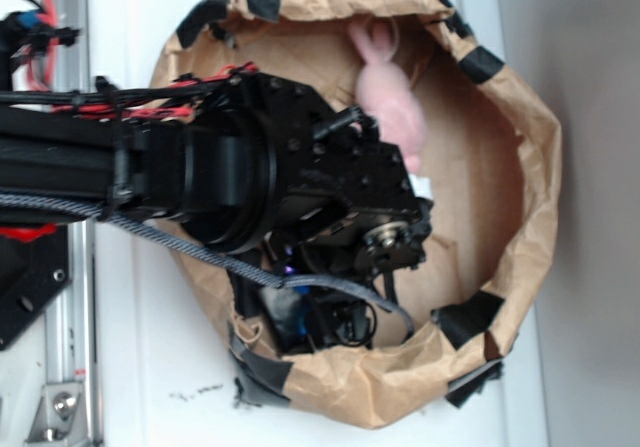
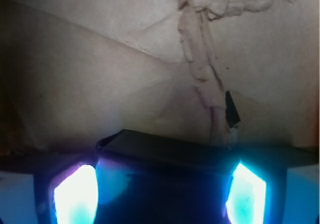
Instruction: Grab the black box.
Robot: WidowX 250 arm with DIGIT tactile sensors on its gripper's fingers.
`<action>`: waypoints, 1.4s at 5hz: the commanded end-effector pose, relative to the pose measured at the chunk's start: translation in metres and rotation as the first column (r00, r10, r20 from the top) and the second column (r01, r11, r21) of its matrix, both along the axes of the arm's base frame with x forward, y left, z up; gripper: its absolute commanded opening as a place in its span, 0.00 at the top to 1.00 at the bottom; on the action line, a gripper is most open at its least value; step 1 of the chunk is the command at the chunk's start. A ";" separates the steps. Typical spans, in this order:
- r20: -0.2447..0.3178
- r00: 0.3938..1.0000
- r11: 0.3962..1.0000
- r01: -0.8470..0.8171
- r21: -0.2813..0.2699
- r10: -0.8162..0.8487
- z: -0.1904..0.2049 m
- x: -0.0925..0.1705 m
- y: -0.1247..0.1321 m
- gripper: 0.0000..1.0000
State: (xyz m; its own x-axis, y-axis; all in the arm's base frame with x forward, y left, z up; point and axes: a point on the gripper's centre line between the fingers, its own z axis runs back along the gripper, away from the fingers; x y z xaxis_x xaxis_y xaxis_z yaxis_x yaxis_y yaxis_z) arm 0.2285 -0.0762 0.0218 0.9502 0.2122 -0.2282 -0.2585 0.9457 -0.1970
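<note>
Glowing fingertips (image 2: 75,196) of the gripper (image 2: 160,196) are sitting either side of the black box (image 2: 165,151), holding nothing.

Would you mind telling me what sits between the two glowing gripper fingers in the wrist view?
The black box lies between the glowing fingers, its top edge spanning the gap above the brown paper. Only the wrist view shows this.

Arm reached in from the left, wrist bent downward.
The black arm (image 1: 200,167) stretched level across the exterior view, its claw (image 2: 160,194) pointing down; two fingers (image 2: 75,194) glowed blue at the wrist view's lower corners, spread wide apart.
</note>
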 end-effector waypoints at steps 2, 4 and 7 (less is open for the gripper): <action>0.254 0.940 0.927 0.130 0.353 -0.229 0.122 0.014 0.066 1.00; 0.285 0.928 0.932 0.140 0.334 -0.242 0.145 0.012 0.083 1.00; 0.037 0.658 0.629 0.701 0.337 -0.752 0.084 0.020 0.078 0.00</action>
State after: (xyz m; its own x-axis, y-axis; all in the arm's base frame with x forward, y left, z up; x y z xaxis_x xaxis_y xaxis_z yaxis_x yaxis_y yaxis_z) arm 0.2584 -0.0004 0.0922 0.8369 -0.5249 -0.1552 0.5407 0.8368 0.0856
